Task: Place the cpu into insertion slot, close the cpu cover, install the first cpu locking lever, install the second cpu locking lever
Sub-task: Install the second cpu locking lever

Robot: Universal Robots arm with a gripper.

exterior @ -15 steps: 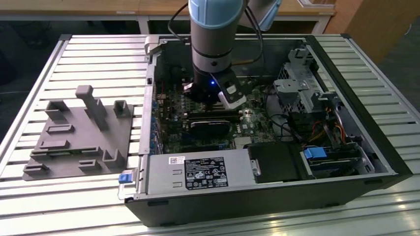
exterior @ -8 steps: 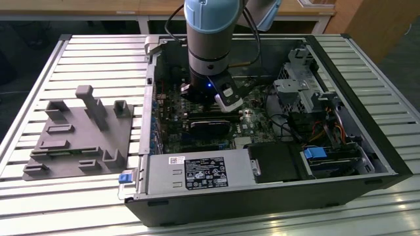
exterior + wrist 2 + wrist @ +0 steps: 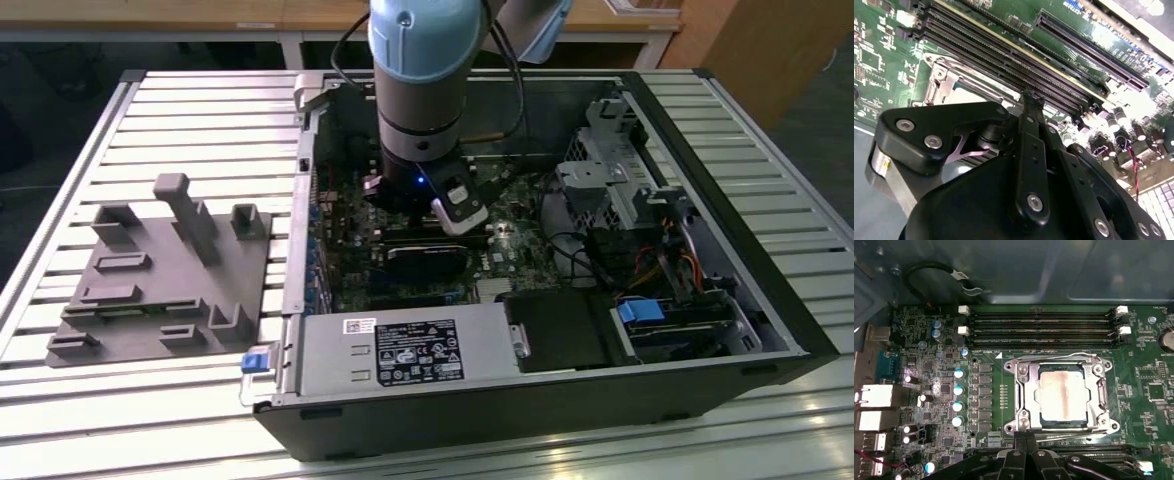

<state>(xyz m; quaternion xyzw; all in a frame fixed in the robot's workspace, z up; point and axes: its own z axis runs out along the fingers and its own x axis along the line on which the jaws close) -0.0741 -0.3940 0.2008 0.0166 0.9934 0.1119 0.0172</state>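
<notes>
**CPU seated and covered; end effector at the socket's edge**

In the first wrist view the cpu (image 3: 1061, 396) lies flat in the insertion slot (image 3: 1030, 405), its pale face showing through the window of the cpu cover (image 3: 1023, 390), which is down over it. The end effector (image 3: 1026, 442) sits just beside the socket's near edge, its black fingers pressed together with nothing between them. A thin lever wire (image 3: 1054, 357) runs along the far side of the frame, beyond the chip from the end effector; whether it is hooked I cannot tell.

The step in hand looks like lever work. To do it well, the fingertips should bear on the lever rod itself, not the cover plate, and push steadily so the rod slips under its catch without scraping the board.

The second wrist view gives the closed fingers (image 3: 1030, 150) side-on, close by the memory slots (image 3: 1004, 60). The exterior view places the arm (image 3: 422, 90) deep in the open computer case (image 3: 694, 395), near the grey power supply (image 3: 400, 352).
</notes>
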